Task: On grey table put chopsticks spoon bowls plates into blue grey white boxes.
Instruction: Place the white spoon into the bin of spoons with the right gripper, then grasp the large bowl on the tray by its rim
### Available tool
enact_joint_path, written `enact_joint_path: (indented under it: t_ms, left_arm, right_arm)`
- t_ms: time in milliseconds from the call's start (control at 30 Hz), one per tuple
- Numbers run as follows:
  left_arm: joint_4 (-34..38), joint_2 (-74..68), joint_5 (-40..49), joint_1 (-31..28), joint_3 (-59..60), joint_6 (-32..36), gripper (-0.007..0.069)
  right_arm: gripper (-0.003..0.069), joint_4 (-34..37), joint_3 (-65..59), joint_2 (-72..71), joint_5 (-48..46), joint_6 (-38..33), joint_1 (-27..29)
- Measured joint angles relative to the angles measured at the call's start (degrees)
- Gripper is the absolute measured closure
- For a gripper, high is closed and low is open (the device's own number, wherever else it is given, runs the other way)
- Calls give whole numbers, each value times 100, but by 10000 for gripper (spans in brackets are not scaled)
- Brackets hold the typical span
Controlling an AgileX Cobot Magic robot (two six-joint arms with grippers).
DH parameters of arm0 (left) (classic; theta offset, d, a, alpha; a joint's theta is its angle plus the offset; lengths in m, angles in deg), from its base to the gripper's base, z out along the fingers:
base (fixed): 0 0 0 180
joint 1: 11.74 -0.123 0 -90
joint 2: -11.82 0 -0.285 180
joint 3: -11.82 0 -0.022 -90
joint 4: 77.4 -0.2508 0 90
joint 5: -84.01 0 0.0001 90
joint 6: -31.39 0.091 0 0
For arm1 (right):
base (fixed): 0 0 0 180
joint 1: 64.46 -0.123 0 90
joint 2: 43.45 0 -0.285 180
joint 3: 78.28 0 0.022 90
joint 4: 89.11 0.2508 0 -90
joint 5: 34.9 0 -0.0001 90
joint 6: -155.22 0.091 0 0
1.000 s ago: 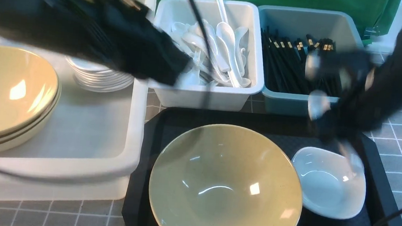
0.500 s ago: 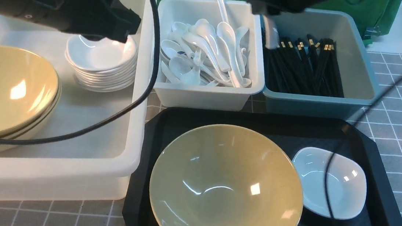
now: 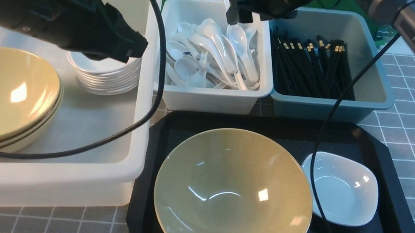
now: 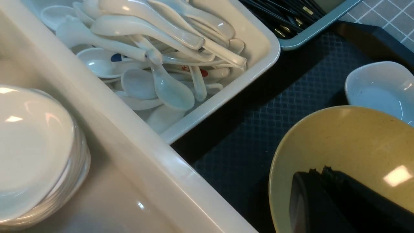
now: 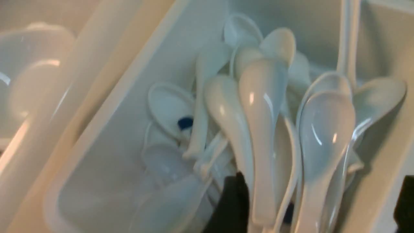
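The right pincer (image 3: 238, 17) hangs over the far end of the white box (image 3: 209, 101). Its fingers (image 5: 234, 197) are spread wide with nothing clamped between them, and the spoons (image 3: 217, 52) lie loose in a heap beneath it. Just beside, the blue box (image 3: 322, 108) holds the chopsticks (image 3: 311, 69). The left pincer (image 3: 132, 50) hovers above the stack of small dishes (image 3: 104, 78) in the large white box (image 3: 141, 133); it is closed and empty.

Nearer, on the black tray (image 3: 397, 165) on the table (image 3: 412, 125), the yellow bowl (image 3: 234, 191) and a small white dish (image 3: 339, 188) are not yet sorted.

I judge two risks. The right arm's cable (image 3: 314, 153) droops across the tray at the small white dish's edge, so a swing that way could snag or drag the dish. A low withdrawal could also clip the piled spoons and flip one out.
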Motion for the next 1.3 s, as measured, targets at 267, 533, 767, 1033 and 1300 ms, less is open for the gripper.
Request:
enact_joint_path:
  t_ms: [267,533,767,1033,1300]
  left_arm:
    - [-640,-863,641,830,-840,-591,460]
    - [-2164,-2202,1201,1735,-1474,-1353,128]
    - [-2720,-3130,615,2154,-1754,-1065,63]
    - [-2734,-3952,341,2317,-1985,-897,73]
    - [-2353,-4011,1153,2301,-2033,-809,505]
  right_arm:
    - [95,-22,34,-956,-1145,-488,-9]
    - [321,-26,-2961,-3015,-1152,-1049,-53]
    - [471,-44,-5290,-4517,-1163,-1318,-53]
    - [497,-96,-6432,-5426,-1000,-1341,-53]
    - [496,-107,-6499,-5567,-901,-1348,-53]
